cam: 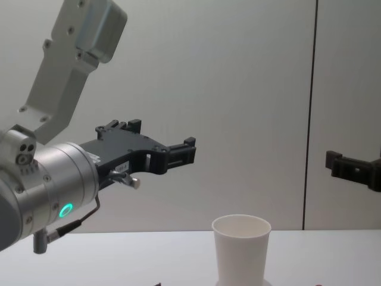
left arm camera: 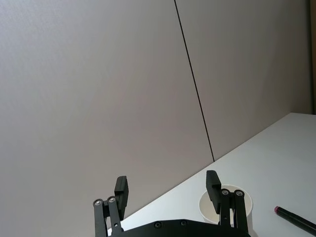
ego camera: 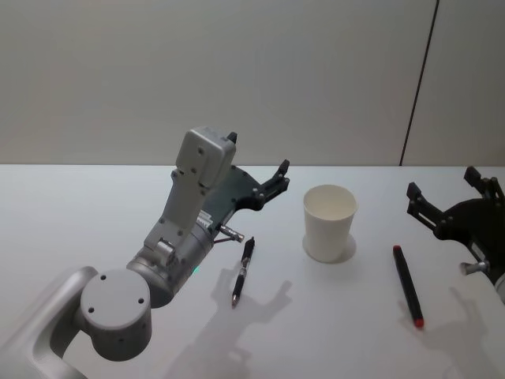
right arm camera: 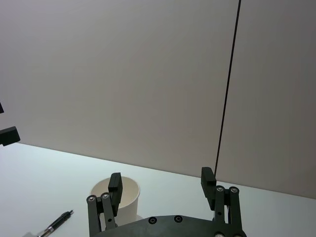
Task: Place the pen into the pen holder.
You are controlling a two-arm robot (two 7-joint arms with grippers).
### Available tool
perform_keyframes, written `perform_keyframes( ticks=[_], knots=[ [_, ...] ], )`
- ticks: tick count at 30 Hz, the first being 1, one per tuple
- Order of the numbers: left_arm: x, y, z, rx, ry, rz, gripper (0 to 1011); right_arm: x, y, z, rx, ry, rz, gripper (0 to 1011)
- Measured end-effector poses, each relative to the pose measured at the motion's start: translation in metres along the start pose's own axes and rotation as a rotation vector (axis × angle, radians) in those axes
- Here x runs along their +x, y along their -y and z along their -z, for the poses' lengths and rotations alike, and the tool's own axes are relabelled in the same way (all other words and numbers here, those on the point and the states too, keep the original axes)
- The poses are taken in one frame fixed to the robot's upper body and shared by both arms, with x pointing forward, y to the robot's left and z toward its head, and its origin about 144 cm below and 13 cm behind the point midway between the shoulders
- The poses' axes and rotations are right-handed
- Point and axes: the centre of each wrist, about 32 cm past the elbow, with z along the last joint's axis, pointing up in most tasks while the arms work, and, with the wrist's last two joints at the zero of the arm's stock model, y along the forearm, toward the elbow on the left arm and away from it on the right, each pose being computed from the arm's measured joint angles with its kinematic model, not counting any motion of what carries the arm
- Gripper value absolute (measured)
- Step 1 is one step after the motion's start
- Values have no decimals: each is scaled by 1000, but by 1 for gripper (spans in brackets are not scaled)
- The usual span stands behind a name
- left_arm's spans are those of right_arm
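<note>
Not started: left gripper [left arm camera: 168,190] and right gripper [right arm camera: 161,180] hover open, empty. One black pen [ego camera: 243,271] lies under the left, a red-tipped pen [ego camera: 407,286] beside the right, the cup [ego camera: 330,223] between them; grasp and drop remain.

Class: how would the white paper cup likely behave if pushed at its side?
The paper cup looks empty and thin-walled, so it is probably light, and a nudge would likely slide it. Its base is narrower than its rim, so a high push may tip it. The wall would probably dent if squeezed.
</note>
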Motion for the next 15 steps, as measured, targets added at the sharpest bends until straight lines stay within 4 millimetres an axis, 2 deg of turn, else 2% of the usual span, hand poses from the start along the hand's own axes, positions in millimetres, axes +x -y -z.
perform_keyframes(
  ticks=[15],
  knots=[
    [0,0,0,0,0,0,1004,0,0,0,0,0,0,1002]
  ],
)
